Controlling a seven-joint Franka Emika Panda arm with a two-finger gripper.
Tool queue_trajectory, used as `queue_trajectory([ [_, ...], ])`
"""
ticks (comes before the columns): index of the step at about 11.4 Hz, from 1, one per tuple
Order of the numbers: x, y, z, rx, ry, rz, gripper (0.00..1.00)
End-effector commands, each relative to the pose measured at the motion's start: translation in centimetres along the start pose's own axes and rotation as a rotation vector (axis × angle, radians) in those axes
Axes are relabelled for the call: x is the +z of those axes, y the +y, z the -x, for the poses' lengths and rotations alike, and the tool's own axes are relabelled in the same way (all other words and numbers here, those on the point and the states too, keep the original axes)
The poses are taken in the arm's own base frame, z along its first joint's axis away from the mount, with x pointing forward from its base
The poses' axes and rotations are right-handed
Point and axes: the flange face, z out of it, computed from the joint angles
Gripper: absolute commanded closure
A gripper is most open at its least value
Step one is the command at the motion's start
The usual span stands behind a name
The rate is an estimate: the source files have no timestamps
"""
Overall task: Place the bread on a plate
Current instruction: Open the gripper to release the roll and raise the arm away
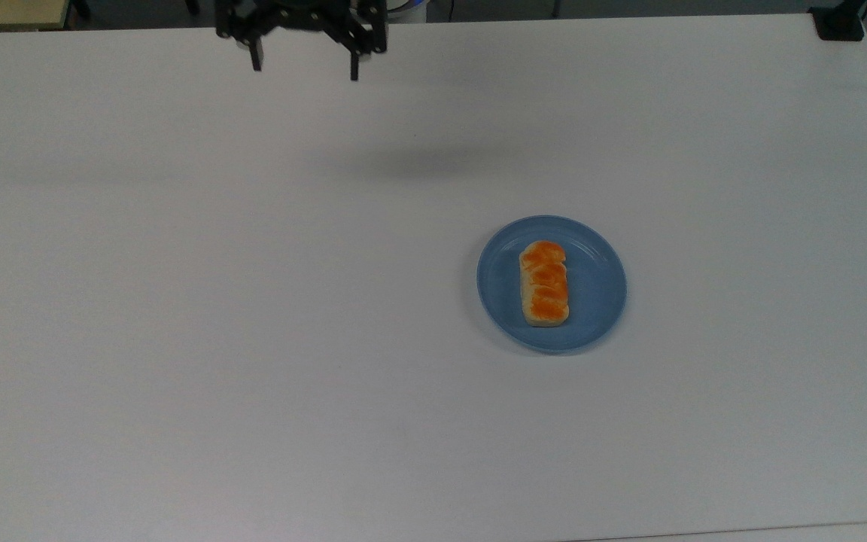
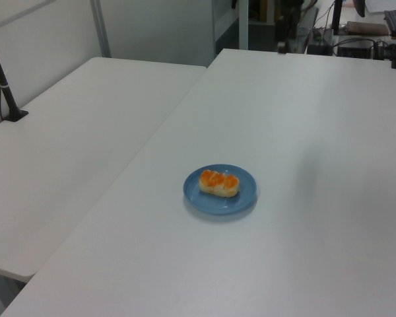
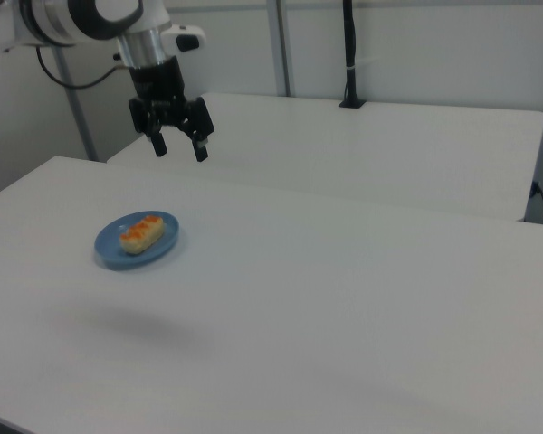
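Where plate (image 1: 599, 301) holds it, glossy orange-topped bread (image 1: 544, 283).

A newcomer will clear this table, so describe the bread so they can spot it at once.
On the wide white table sits one round light-blue plate, right of centre in the top view. The bread lies on it: a small oblong loaf with a glossy orange-brown segmented top and pale sides, the only warm-coloured thing there.

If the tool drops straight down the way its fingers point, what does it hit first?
Most likely bare table: the open tool hangs fingers-down, well away from the plate and the bread. Depth is uncertain.
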Motion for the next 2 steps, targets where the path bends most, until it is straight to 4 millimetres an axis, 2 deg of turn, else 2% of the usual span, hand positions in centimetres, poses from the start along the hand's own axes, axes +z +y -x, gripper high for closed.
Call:
queue_trajectory([
  [1, -1.39, 2.24, 2.59, 0.003, 0.002, -0.042, 0.00],
  [2, -1.39, 2.24, 2.52, 0.001, 0.003, -0.041, 0.00],
])
